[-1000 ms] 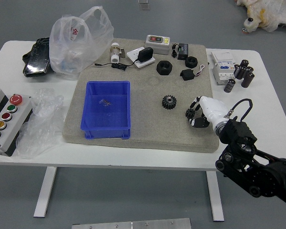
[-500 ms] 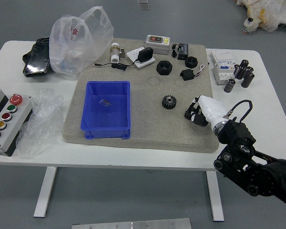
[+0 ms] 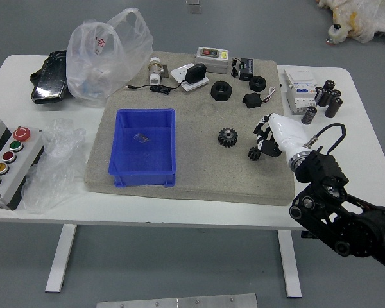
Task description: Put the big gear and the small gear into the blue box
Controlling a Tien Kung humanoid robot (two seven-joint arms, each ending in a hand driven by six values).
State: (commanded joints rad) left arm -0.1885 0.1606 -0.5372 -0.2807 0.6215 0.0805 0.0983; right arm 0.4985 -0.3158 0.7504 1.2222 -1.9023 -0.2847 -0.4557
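Note:
My right hand [image 3: 264, 136] is over the right part of the grey mat, its fingers spread and holding nothing. Just below its fingertips the small black gear [image 3: 254, 153] lies on the mat; whether they touch is unclear. The big black gear [image 3: 228, 137] lies on the mat to the left of the hand, a short way apart from it. Further left stands the blue box [image 3: 143, 178], with a small dark mark or object on its floor.
Black rings [image 3: 221, 91], an adapter [image 3: 195, 73] and small boxes line the mat's far side. Plastic bags [image 3: 109, 54] and a button panel [image 3: 14, 163] are at the left. Dark cylinders [image 3: 310, 115] and a white box [image 3: 301, 90] stand at the right.
My right hand has shifted a little up and away from the small gear, after closing in around it half a second ago. The small gear is in plain view again.

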